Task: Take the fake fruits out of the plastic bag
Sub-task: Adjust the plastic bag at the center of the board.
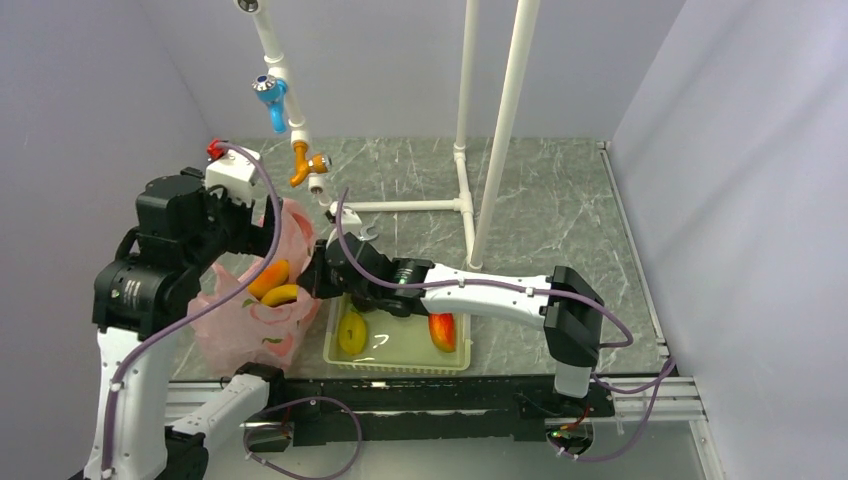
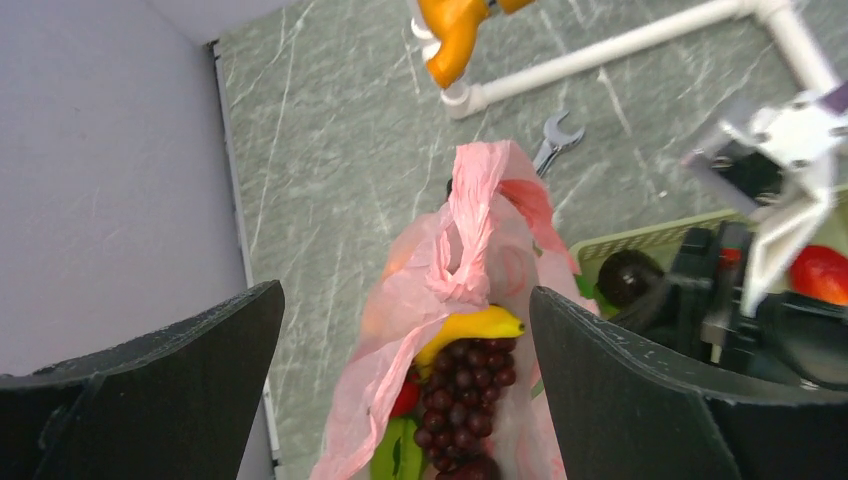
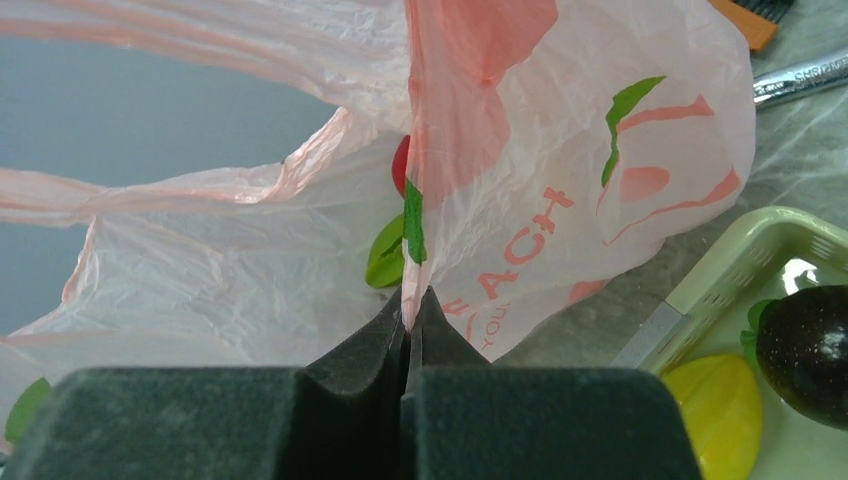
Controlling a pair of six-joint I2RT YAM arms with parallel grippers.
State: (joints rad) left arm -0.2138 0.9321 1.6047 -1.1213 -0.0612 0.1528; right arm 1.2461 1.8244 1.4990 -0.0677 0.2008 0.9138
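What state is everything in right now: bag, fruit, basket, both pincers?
plastic bag, upright, mouth open, edge pinched.
grape bunch, inside the bag.
yellow banana piece, inside the bag, atop the grapes.
basket, partly filled.
left pincer, open above the bag.
right pincer, shut on the plastic bag.

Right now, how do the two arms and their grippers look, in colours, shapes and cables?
Both the left arm and the right arm have white tubular links with bulky black joints. A lilac cable loops along each. The left gripper and the right gripper have broad, matt black fingers.
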